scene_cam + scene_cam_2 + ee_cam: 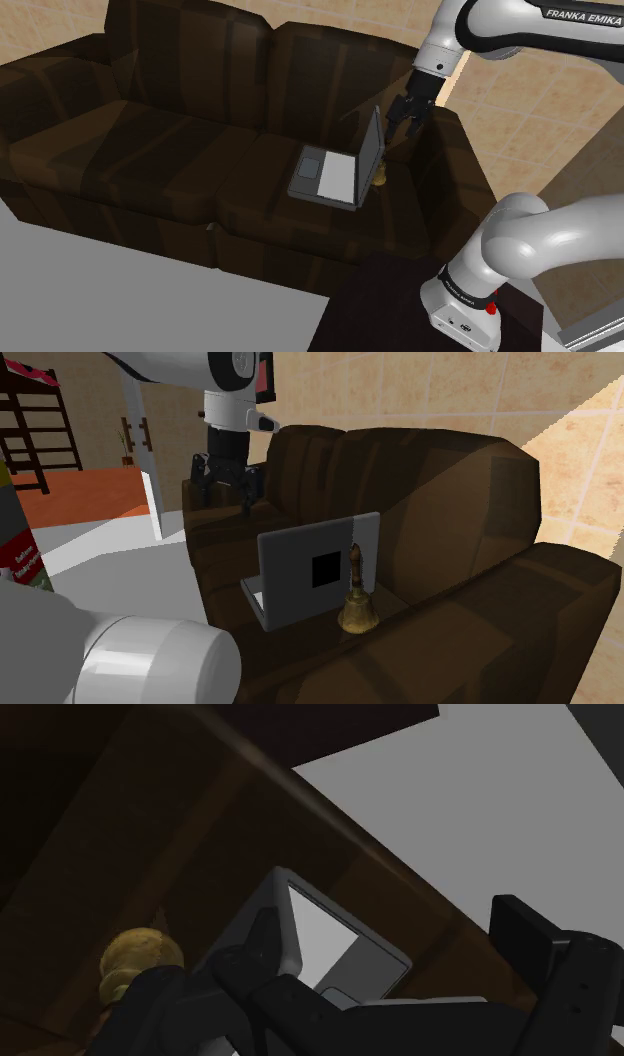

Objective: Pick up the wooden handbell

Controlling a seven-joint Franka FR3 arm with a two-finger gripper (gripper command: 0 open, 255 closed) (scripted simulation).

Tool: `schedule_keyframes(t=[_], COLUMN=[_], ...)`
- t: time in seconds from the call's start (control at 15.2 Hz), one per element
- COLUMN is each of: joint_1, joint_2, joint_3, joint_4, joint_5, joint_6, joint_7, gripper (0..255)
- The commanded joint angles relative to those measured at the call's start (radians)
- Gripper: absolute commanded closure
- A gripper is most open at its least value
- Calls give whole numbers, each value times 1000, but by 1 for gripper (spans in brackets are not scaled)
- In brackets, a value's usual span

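Both fingers (262,944) stand apart and empty, the handbell (357,604) below, outside their gap.

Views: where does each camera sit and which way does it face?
Shoulder: beside the stand, looking down over the sofa and laptop; arm and gripper show.
Second exterior: at the sofa's end, facing the laptop's back and the bell; gripper above, arm link in the foreground.
Wrist: on the hand, looking down at bell and laptop; fingers apart.
Shared: second exterior and wrist both show bell and laptop.
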Motion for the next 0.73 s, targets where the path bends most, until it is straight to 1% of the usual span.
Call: schedule_keyframes(t=[0.0, 0.33, 0.66], joint_1=[0, -39, -73], joint_2=[0, 116, 248], joint_3=[0, -65, -128], joint_4=[0, 25, 75], joint_5=[0, -68, -123], joint_6=[0, 70, 138], joint_7=[0, -71, -138], gripper=[0, 0, 0])
